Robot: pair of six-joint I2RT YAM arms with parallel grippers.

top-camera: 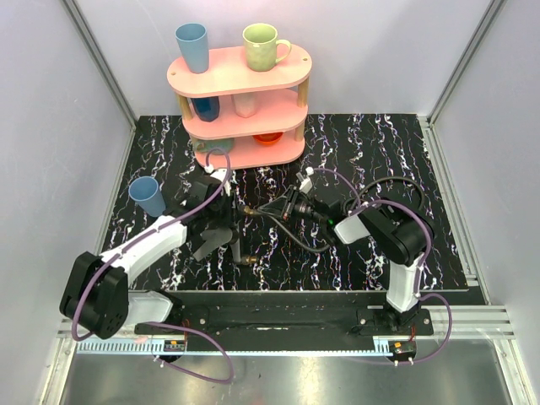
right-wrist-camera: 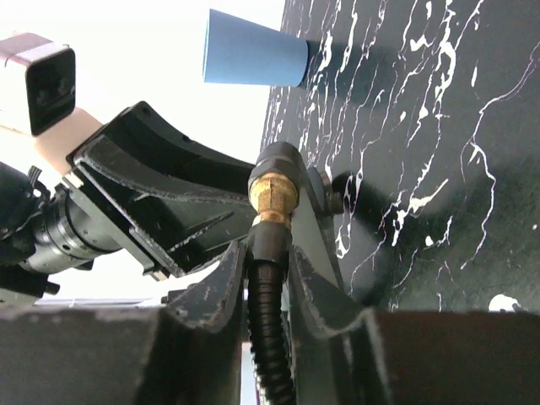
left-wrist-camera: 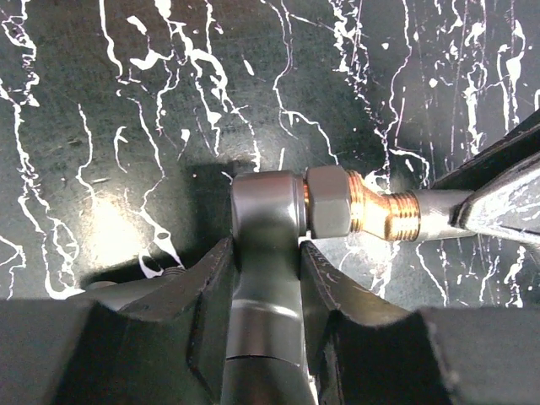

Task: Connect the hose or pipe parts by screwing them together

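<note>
In the left wrist view the dark-grey nozzle piece [left-wrist-camera: 263,211] stands between my left gripper [left-wrist-camera: 266,246] fingers, which are shut on its body. From its head a grey nut [left-wrist-camera: 329,201] and a brass threaded connector [left-wrist-camera: 390,215] point right, towards the hose end. My right gripper [right-wrist-camera: 268,246] is shut on the collar of the black ribbed hose [right-wrist-camera: 270,337], its fingers tight against it. The hose's brass fitting [right-wrist-camera: 272,194] meets the nozzle head. From above, the left gripper [top-camera: 229,215] and right gripper [top-camera: 285,207] face each other mid-table, and the hose [top-camera: 308,243] loops away to the right.
A pink three-tier shelf [top-camera: 240,93] with cups stands at the back centre. A blue cup [top-camera: 148,196] sits on the black marbled mat [top-camera: 405,143] to the left of the left arm. White walls close in both sides.
</note>
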